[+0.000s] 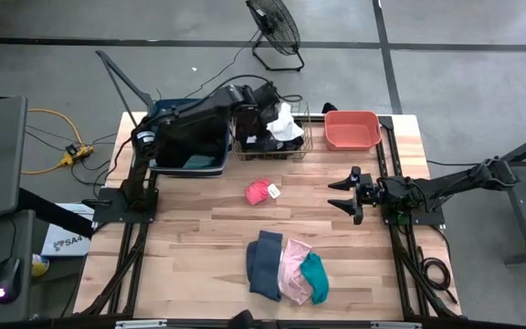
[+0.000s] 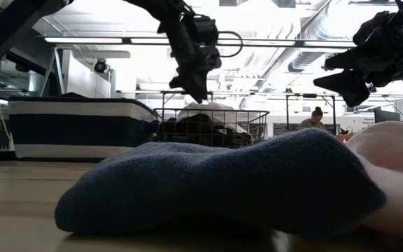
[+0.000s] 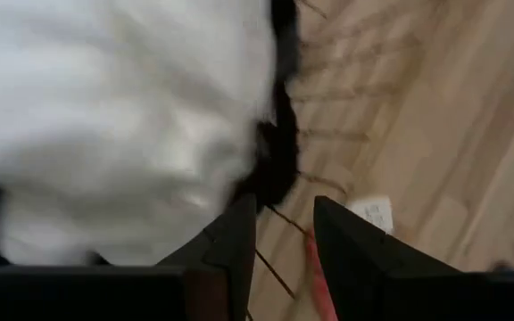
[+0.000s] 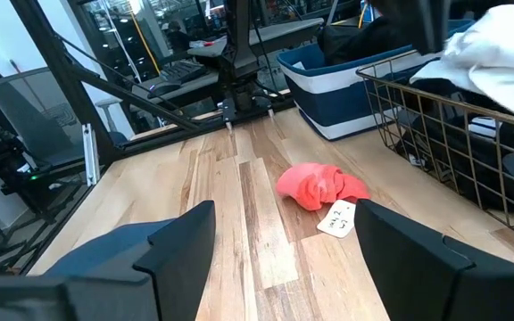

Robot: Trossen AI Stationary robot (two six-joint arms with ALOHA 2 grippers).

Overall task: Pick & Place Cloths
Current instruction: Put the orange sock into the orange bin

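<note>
Bright pink cloth [image 1: 260,191], slate blue cloth [image 1: 265,263], pale pink cloth [image 1: 294,270], teal cloth [image 1: 315,277], coral tub [image 1: 352,129].

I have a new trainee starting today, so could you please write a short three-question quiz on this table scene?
1. True or false: the bright pink cloth lies inside the wire basket.
2. Which cloth lies between the grey-blue cloth and the teal cloth? A) black B) pale pink C) white
3. Fill in: the left tool hangs over the ____, while the right tool, its fingers apart, hangs over bare table.

Key
1. False: it lies on the table in front of the basket.
2. B, the pale pink cloth.
3. Wire basket, which holds a white cloth.
</note>
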